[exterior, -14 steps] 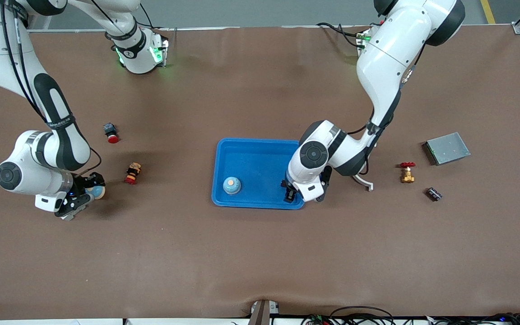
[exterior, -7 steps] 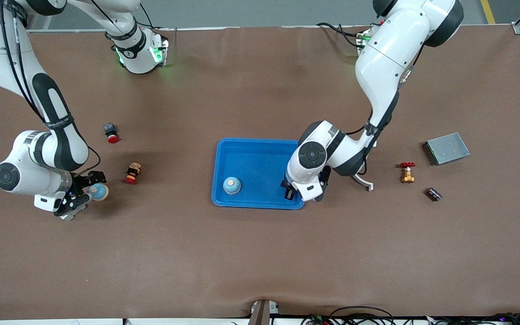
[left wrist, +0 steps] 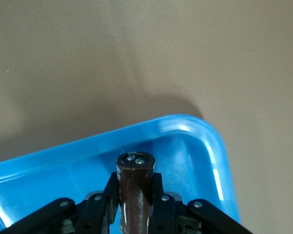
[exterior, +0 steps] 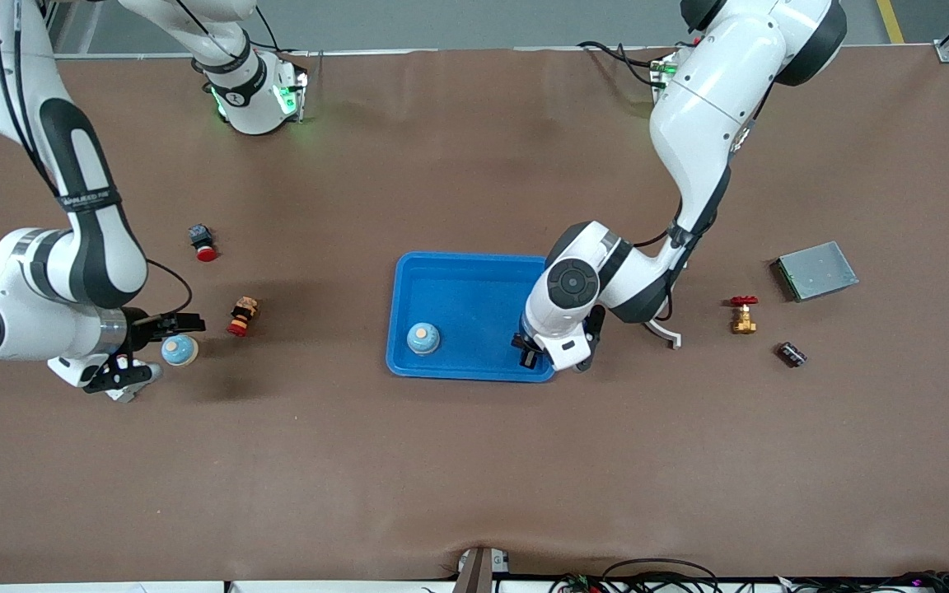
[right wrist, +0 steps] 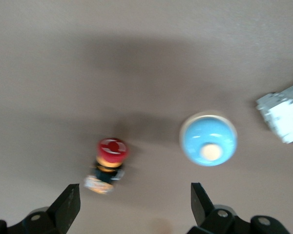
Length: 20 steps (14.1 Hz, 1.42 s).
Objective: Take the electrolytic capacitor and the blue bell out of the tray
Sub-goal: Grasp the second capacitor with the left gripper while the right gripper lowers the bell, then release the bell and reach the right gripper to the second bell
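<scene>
A light-blue bell [exterior: 179, 350] with a tan button stands on the brown table, and it also shows in the right wrist view [right wrist: 208, 140]. My right gripper [exterior: 143, 350] is open and empty just beside it toward the right arm's end, its fingers wide apart in the right wrist view [right wrist: 134, 209]. A second identical bell [exterior: 423, 338] sits in the blue tray [exterior: 474, 280]. My left gripper [exterior: 530, 354] is shut on a dark brown capacitor [left wrist: 136, 187] and holds it over the tray's corner [left wrist: 205, 146] nearest the front camera at the left arm's end.
A small red-capped figure [exterior: 242, 317] stands near the bell, also in the right wrist view [right wrist: 109, 163]. A red push button [exterior: 203, 243] lies farther away. Toward the left arm's end are a brass valve [exterior: 743, 315], a grey metal box [exterior: 815, 270], a small dark capacitor [exterior: 791, 354] and a white hook [exterior: 662, 331].
My right gripper let go of the bell, which now stands on the table, and drew back toward the right arm's end. The left arm has barely moved.
</scene>
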Available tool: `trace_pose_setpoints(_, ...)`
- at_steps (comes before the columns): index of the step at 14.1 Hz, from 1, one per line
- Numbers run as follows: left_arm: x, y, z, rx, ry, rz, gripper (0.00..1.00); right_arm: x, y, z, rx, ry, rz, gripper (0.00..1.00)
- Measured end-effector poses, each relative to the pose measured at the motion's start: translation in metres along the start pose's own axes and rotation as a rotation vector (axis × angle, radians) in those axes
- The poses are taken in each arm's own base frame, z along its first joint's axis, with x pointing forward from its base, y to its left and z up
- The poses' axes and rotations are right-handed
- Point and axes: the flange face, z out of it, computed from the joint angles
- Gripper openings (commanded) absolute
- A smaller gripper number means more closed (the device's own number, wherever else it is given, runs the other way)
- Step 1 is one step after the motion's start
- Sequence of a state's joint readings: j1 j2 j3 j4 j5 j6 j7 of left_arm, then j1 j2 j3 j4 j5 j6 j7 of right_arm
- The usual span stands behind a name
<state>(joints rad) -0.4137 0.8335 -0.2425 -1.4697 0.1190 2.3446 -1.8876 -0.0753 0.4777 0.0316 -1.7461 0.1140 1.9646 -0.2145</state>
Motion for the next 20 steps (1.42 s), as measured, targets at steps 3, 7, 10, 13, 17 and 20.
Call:
trace_pose_setpoints(3,0.009,0.017,-0.031,-0.056,-0.007,-0.017,0.0,0.004,-0.064,-0.013,0.008,0.021,0.145,1.0)
trace_pose_setpoints(7,0.032,0.023,-0.069,-0.052,0.011,-0.046,0.0,0.011,-0.135,-0.023,0.011,0.056,0.325,1.0)
trace_pose_setpoints(10,0.042,0.017,-0.086,0.017,0.042,-0.041,0.0,0.014,-0.198,-0.033,0.024,0.114,0.424,1.0)
trace_pose_setpoints(13,0.06,0.005,-0.102,0.131,0.079,0.003,0.0,0.012,-0.262,-0.029,0.037,0.159,0.467,1.0)
trace_pose_setpoints(17,0.089,-0.007,-0.114,0.252,0.104,0.039,0.0,0.019,-0.301,-0.003,0.047,0.181,0.501,1.0)
trace_pose_setpoints(20,0.114,-0.008,-0.117,0.274,0.103,0.024,0.0,0.031,-0.33,0.015,0.051,0.178,0.551,1.0)
